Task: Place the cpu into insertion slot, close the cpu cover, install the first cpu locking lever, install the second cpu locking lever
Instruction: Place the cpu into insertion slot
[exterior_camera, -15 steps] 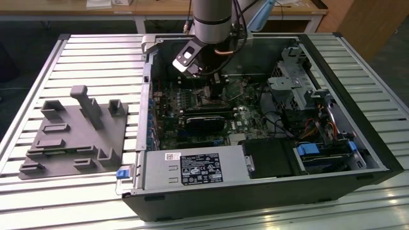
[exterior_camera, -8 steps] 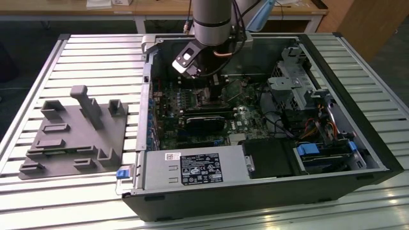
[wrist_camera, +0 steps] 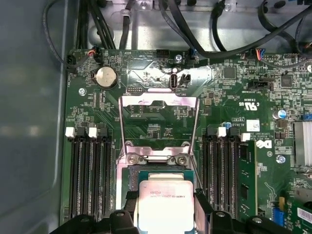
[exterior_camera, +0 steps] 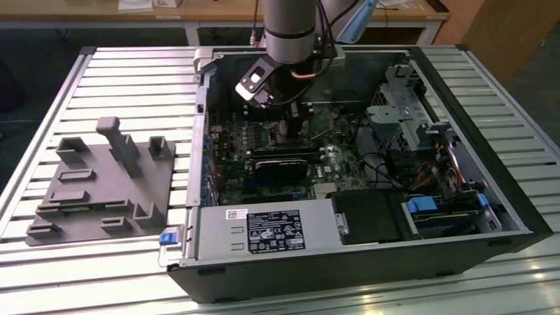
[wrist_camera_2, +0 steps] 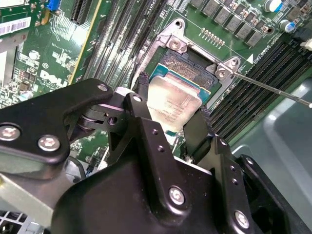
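We see the open case (exterior_camera: 350, 275) holding the green motherboard (wrist_camera: 229, 97), with the slot (wrist_camera_2: 187, 66) set in that board. Over the slot hangs the gripper (wrist_camera_2: 170, 108), its fingers clamped on two opposite edges of the cpu (wrist_camera: 165, 195). The cover (wrist_camera: 180, 100) stands raised from one edge of the slot. The cpu lies partly over the slot — seated or not, we cannot tell.

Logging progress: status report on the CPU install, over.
Hand shut on cpu, over insertion slot. Open cpu cover. Nothing in the way.
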Controlling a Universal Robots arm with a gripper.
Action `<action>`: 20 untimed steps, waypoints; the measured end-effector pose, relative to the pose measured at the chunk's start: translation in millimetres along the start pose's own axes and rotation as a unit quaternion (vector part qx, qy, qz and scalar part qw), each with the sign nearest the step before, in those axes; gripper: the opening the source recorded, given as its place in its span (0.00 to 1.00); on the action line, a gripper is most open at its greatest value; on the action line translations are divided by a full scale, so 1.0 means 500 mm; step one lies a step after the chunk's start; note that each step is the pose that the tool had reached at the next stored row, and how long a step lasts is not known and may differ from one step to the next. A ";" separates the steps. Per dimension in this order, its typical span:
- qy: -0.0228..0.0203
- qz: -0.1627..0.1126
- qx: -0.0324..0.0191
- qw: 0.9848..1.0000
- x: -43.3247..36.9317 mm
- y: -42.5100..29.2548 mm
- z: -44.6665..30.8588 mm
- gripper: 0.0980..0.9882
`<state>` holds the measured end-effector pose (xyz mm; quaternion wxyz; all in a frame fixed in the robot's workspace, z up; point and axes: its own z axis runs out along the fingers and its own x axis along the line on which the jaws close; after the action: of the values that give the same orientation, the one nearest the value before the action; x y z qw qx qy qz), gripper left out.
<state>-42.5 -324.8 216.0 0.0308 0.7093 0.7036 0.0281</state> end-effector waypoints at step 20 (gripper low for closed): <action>0.000 0.000 0.000 1.000 0.007 -0.006 0.030 0.49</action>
<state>-44.3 -321.5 200.7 0.0308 0.7095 0.7035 0.0282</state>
